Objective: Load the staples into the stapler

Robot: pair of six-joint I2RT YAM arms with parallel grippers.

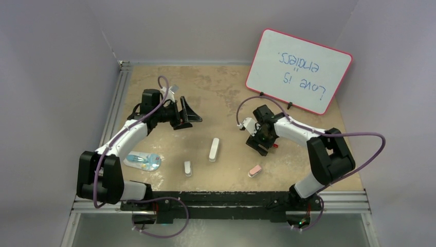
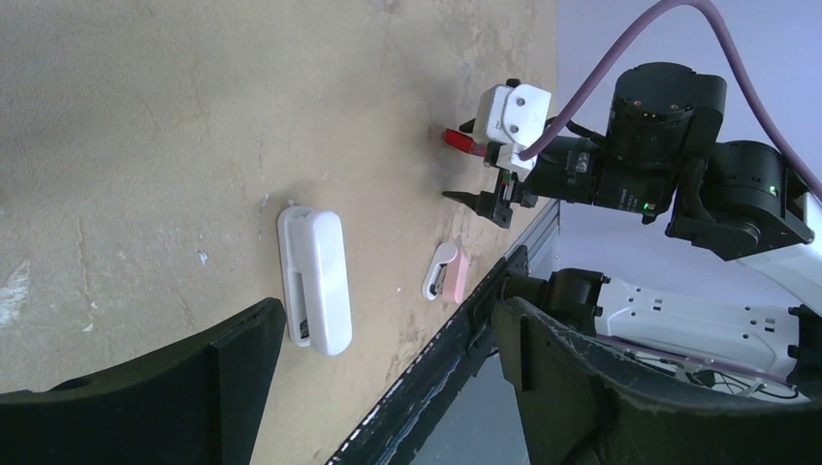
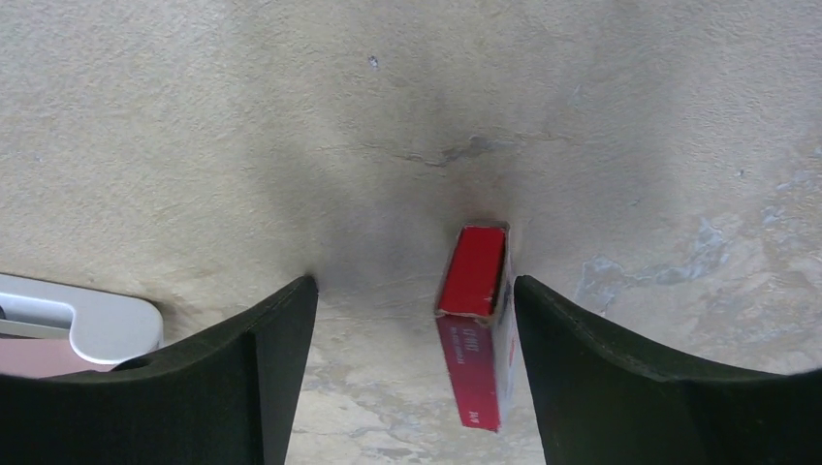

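The staples are hidden inside a small red box [image 3: 474, 325] with a white label. It stands on its edge on the table, also seen as the red box [image 1: 276, 145] from above. My right gripper [image 3: 415, 286] is open around the box. The box sits close against the right finger [image 3: 601, 358], with a wide gap to the left finger [image 3: 242, 373]. A pink stapler [image 1: 255, 170] lies near the front edge, just below my right gripper [image 1: 263, 138]. My left gripper [image 1: 185, 114] hangs open and holds nothing, at the back left.
A long white stapler [image 1: 214, 149] lies mid-table and a small white stapler [image 1: 187, 168] near the front edge, left of the middle. A clear blue packet [image 1: 144, 161] lies by the left arm. A pink-framed whiteboard [image 1: 298, 69] leans at the back right. The table's front rail [image 2: 456, 339] is close by the pink stapler [image 2: 448, 273].
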